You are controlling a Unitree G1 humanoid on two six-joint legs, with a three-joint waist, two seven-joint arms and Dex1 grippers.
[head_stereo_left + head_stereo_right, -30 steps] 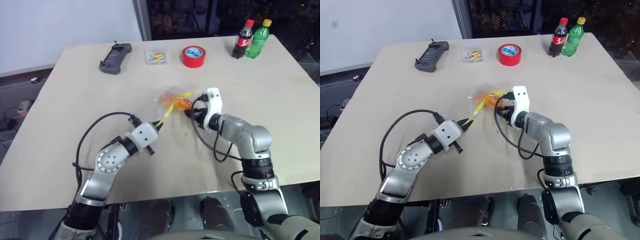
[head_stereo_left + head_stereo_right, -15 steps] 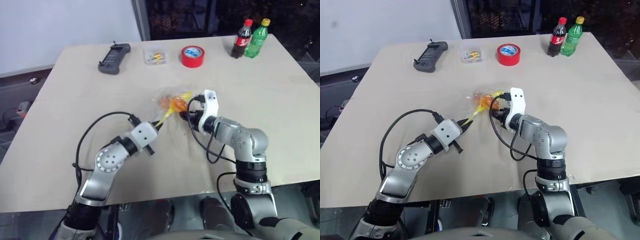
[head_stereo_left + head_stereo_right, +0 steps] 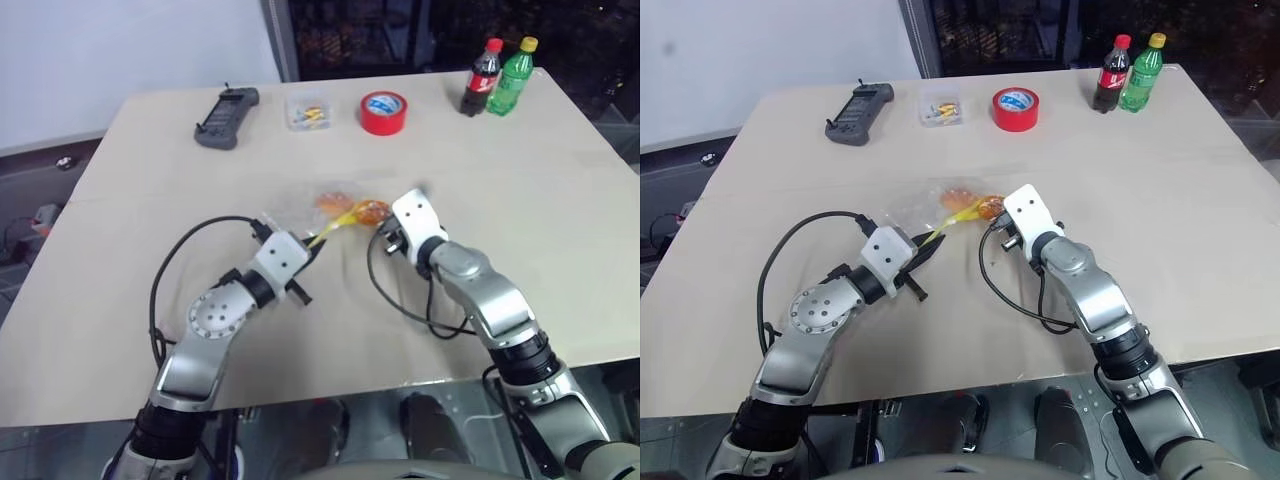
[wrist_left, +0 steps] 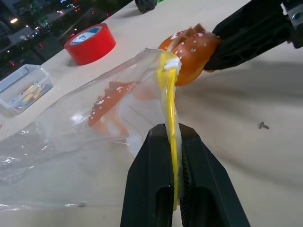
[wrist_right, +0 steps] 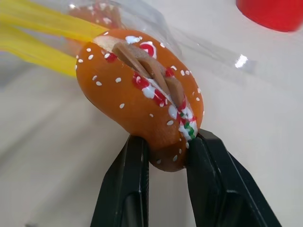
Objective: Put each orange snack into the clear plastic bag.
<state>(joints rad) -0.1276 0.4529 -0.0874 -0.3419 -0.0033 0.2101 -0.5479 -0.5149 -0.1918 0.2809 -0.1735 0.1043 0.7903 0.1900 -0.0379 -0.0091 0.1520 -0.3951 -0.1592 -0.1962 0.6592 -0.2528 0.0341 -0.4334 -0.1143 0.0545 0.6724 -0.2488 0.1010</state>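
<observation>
Left wrist view puts the job about half done: one orange snack (image 4: pixel 111 101) already lies inside the clear plastic bag (image 4: pixel 71 132) on the table (image 3: pixel 560 200). The left gripper (image 4: pixel 175 142) is clamped tight on the bag's yellow seal strip (image 4: pixel 169 101), lifting the mouth. At that mouth, the right gripper (image 5: pixel 165 151) pinches the second orange snack (image 5: pixel 142 99), partly closed around it, not yet inside. Pushing it in and letting go remains.

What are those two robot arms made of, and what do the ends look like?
Both arms look like silvery grey metal segments with round joints. Each wrist carries a white, boxy block, and a loose black cable loops beside each forearm. The left gripper and right gripper each end in two black fingers, tapering toward the tips.
</observation>
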